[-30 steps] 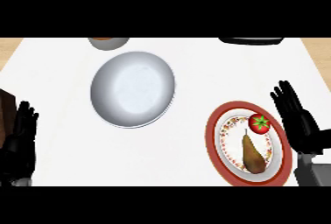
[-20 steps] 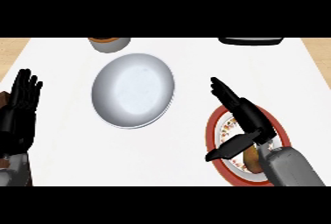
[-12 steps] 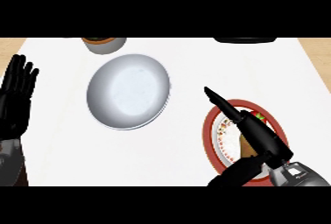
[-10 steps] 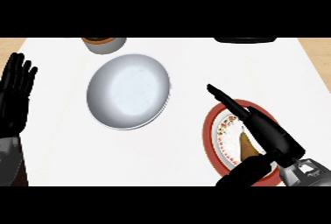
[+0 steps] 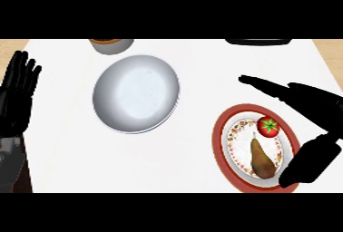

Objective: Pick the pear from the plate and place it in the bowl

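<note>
The table carries everything, white and broad. The bowl lies up and to the left of the plate, well apart from it, mouth up and with nothing in it. It is ready to receive, and the carry to it looks like a short diagonal over bare table.

The right hand hangs over the plate's right side. Its fingers are straight and point left past the plate's far edge, and its thumb is thrown wide across the plate's near right rim. It is spread and holds nothing. That wide gap reads as an opening made to close over the fruit from the right, so the grasp is not yet made.

The left hand rests far to the left of the plate, beyond the bowl, fingers up and straight, out of the way.

The pear lies on its side in the plate's near half. It is long and olive-brown, its thin neck pointing away and its fat end toward the plate's near rim. Being tapered, it probably seats best when taken across the thick end.

The tomato sits just beyond the pear's neck, close enough that a careless closing could catch it.

Beyond the plate, at the table's far edge, a cup and a dark object play no part.
</note>
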